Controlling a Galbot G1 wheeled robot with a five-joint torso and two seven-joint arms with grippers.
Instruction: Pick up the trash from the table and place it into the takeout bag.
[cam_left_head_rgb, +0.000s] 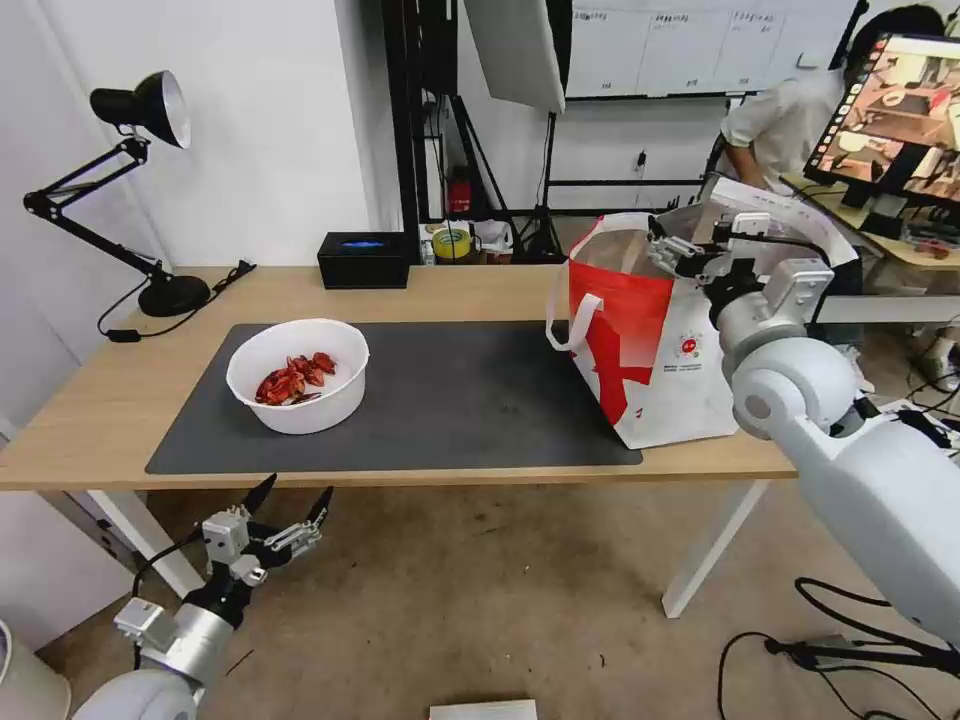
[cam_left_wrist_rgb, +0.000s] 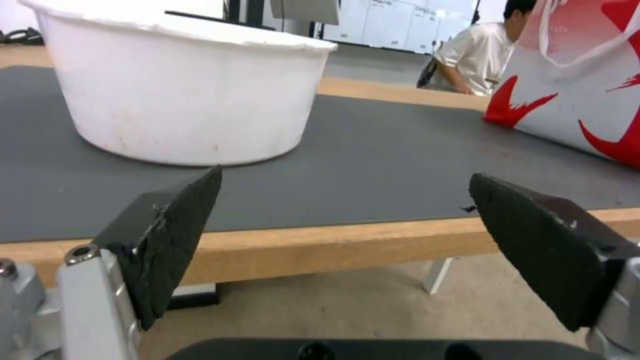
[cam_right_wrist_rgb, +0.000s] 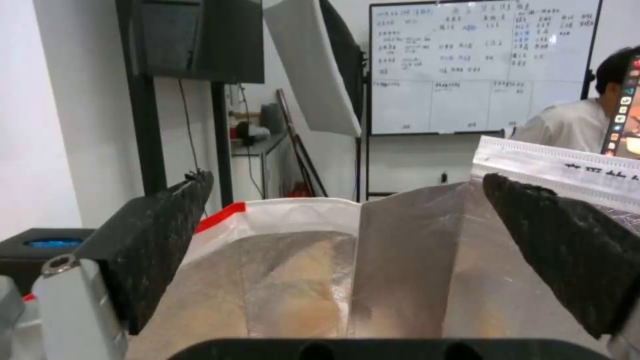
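Observation:
A white bowl of red shells (cam_left_head_rgb: 297, 375) stands on the left part of the dark grey mat (cam_left_head_rgb: 460, 400) on the table (cam_left_head_rgb: 100, 400); its white wall (cam_left_wrist_rgb: 180, 90) looms close in the left wrist view. My left gripper (cam_left_head_rgb: 298, 488) hangs open at the table's front edge, just in front of the bowl, its fingers (cam_left_wrist_rgb: 167, 235) empty. The red-and-white takeout bag (cam_left_head_rgb: 650, 340) stands upright at the table's right end. My right gripper (cam_left_head_rgb: 668, 250) hovers open over the bag's mouth, with the silver lining (cam_right_wrist_rgb: 400, 270) beneath its bare fingers (cam_right_wrist_rgb: 160, 235).
A black box (cam_left_head_rgb: 364, 259) sits at the table's back edge and a black desk lamp (cam_left_head_rgb: 150, 110) at the back left. A person sits by a monitor (cam_left_head_rgb: 900, 110) behind the bag. Cables lie on the floor at the right.

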